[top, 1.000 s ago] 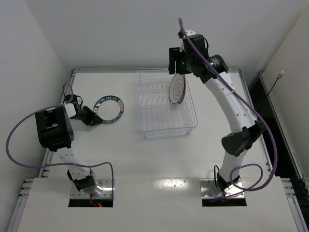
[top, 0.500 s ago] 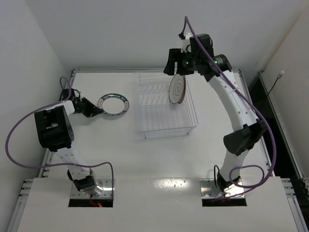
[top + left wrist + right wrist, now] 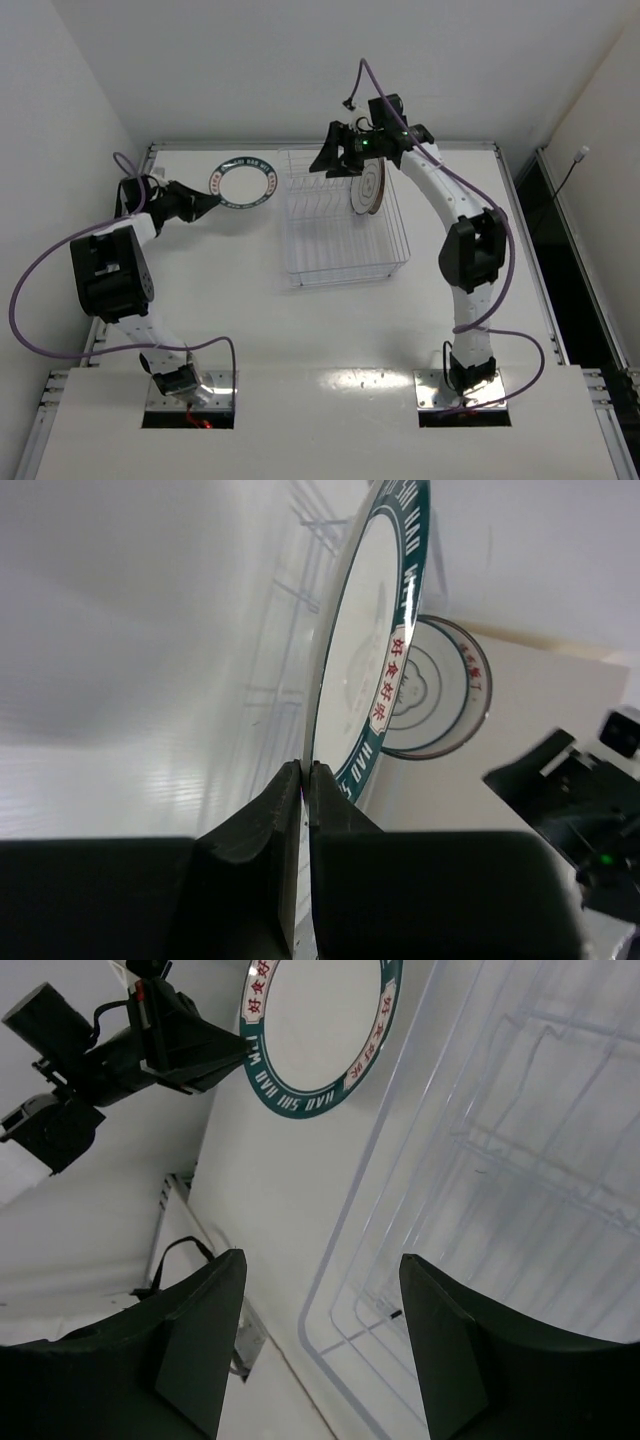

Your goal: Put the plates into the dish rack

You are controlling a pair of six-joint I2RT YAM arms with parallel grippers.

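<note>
Pinching green-rim plate (image 3: 375, 670) edge btwn left fingers (image 3: 262, 825); right fingers (image 3: 195, 1350) spread by rack (image 3: 345, 272).

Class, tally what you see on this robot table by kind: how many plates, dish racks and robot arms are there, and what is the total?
Plates: 3, the green-rimmed plate, the grey-ringed plate and the brown plate
Racks: 1, the dish rack
Arms: 2, the left arm and the right arm
Total: 6
</note>
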